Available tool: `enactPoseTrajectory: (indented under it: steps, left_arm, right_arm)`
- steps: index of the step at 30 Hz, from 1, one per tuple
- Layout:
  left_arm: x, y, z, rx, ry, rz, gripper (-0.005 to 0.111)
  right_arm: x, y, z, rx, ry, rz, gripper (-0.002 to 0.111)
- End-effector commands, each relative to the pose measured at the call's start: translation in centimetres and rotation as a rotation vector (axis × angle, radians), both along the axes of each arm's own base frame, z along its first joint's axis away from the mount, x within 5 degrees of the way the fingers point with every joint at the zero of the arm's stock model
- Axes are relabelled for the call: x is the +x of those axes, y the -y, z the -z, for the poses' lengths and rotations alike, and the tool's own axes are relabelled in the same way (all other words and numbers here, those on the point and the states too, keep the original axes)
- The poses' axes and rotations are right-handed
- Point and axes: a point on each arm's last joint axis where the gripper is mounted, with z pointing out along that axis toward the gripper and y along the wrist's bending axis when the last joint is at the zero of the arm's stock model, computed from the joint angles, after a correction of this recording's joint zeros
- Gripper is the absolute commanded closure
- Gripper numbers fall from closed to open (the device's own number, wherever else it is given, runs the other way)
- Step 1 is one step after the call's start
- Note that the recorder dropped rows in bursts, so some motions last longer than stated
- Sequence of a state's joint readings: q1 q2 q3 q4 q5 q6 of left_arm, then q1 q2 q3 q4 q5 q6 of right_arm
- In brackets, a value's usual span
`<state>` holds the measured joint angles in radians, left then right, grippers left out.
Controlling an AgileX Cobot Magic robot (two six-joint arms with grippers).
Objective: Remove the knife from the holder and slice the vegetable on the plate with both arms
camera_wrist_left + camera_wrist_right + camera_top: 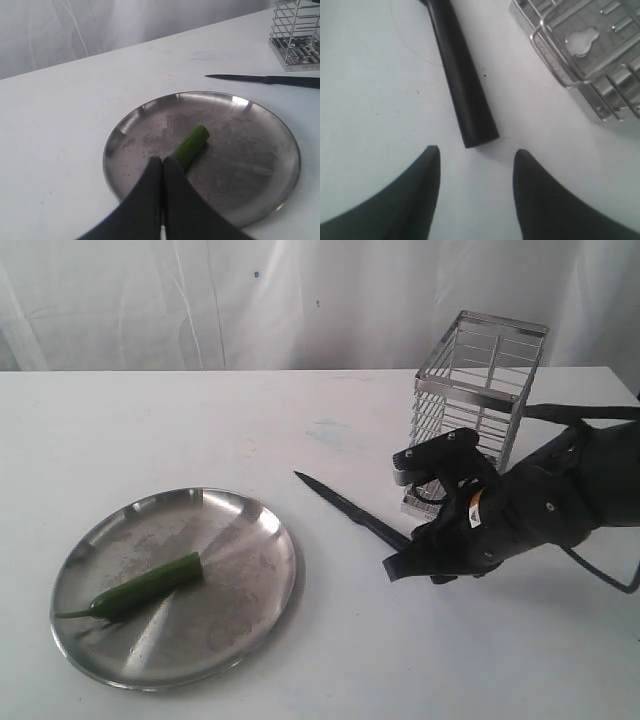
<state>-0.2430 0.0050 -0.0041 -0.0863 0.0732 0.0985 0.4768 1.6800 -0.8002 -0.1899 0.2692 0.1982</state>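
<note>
The knife (350, 508) is slim and all dark, with a pointed blade and a black handle. It lies flat on the white table (150, 430), between the plate (235, 625) and the holder (478, 380), and touches neither. In the exterior view its long axis runs diagonally, the tip toward the far left and the handle toward the right gripper (476, 151). This gripper's jaws stand wide apart, with the handle's end just in front of them, not gripped. The left gripper (163, 161) is closed tight and holds nothing.

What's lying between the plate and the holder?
The knife lies flat between the plate and the holder; the exterior view shows it.
</note>
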Motion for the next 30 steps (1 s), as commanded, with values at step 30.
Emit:
enactPoseTrajectory:
  steps: [30]
  left_arm:
    - [0.0,0.0,0.1,-0.006,-0.002,0.003,0.107]
  right_arm:
    - [3.2,-0.9,3.8,-0.025,-0.056,0.012,0.061]
